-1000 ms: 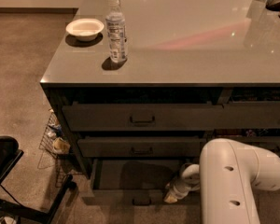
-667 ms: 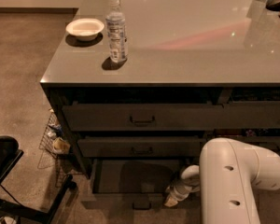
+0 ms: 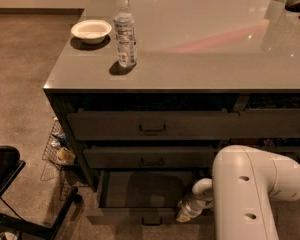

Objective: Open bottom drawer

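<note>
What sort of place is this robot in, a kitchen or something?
Probably a kitchen or office break area: a grey counter holding a water bottle and a white bowl, with dark drawers beneath. The gripper sits low by the pulled-out bottom drawer.

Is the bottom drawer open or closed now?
Open: the bottom drawer is pulled out, its flat dark inside showing. The gripper is low by its front panel, right of the handle.
</note>
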Robot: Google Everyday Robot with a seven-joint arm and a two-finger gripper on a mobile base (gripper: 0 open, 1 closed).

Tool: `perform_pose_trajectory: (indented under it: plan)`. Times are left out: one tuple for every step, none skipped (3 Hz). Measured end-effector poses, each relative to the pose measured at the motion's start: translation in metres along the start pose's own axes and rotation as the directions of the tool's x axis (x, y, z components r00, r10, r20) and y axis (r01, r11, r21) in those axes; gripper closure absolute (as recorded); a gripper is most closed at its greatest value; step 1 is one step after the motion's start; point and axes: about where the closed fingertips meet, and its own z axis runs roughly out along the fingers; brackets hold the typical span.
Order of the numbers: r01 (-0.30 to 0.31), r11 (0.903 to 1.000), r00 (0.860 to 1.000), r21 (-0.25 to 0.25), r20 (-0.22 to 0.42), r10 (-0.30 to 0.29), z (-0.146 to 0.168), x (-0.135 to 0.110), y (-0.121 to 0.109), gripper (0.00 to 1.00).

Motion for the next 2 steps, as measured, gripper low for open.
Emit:
perform_pose_trajectory:
  plan:
    - [-0.014,0.9999,1.0,-0.01,-0.023,0.014,-0.0028,0.0029,0.017,1.0]
    - [-0.014,0.9999,1.0,-0.01,-0.023,0.014,-0.0025,0.0031,0.0169,0.82]
